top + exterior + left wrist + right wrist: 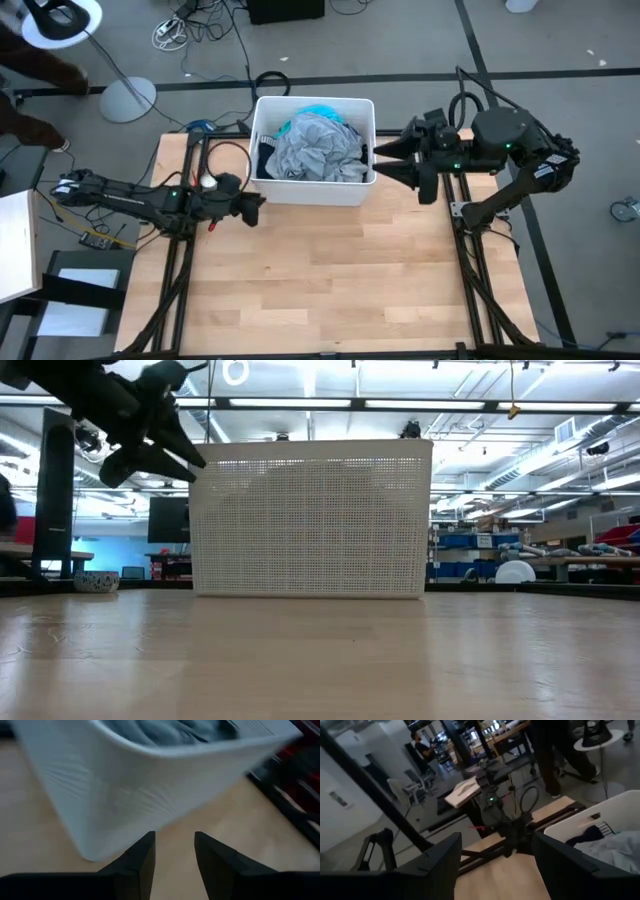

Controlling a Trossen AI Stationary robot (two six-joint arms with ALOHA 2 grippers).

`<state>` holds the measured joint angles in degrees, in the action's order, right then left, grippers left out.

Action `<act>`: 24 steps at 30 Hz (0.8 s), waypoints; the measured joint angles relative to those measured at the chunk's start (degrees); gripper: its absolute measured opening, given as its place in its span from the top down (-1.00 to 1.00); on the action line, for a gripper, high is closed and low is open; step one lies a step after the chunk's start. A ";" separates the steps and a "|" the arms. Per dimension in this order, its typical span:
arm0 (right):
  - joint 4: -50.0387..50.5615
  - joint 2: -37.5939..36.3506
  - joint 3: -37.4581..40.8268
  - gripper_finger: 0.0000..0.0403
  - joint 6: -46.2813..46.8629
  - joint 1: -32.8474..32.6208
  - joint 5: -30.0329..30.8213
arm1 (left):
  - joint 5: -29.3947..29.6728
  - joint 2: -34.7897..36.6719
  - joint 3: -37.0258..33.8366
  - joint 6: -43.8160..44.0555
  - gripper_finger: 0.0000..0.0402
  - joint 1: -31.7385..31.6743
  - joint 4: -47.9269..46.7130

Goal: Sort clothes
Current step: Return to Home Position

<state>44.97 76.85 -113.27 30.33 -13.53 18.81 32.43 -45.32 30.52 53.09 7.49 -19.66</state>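
A white perforated bin (313, 190) stands at the table's far middle. The clothes (315, 150) lie heaped inside it: a grey top uppermost, a turquoise piece (322, 109) at the far side, a navy piece (266, 155) at the left. The heap also shows in the left wrist view (165, 730) and the right wrist view (615, 847). My left gripper (262, 203) is open by a narrow gap (175, 835) and hangs off the bin's near left corner (125, 785), about rim height (190, 455). My right gripper (383, 162) is partly open (497, 837) just outside the bin's right wall, pointing at it.
Bare wooden table top (330, 280) lies between the bin and the near edge. Black frame rails run along both sides of the table (175, 290). Off the table lie cables and a lamp base (128, 98). A person stands at the far left (30, 70).
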 joint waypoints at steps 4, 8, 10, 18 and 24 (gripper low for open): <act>-0.06 -0.28 0.00 -0.21 -1.71 -1.57 -0.39 | -8.92 0.34 0.00 -0.10 0.29 0.02 2.24; -0.15 -0.28 0.00 -0.21 -2.39 -2.32 -0.57 | -17.15 0.71 0.02 -1.49 0.29 0.35 6.78; -0.18 -0.28 0.00 -0.21 -2.26 -2.32 -0.96 | -19.46 0.94 0.04 -2.36 0.29 0.79 10.30; 7.38 -0.30 0.00 -0.22 -3.96 -2.39 -1.90 | -18.47 4.71 0.09 -7.99 0.29 3.64 17.69; 16.97 -0.76 4.08 -0.22 2.32 -3.89 6.29 | -15.82 10.53 0.09 -16.06 0.29 7.12 17.67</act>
<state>61.94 76.09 -109.19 32.65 -17.42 25.10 16.61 -34.79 30.61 37.03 14.60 -1.99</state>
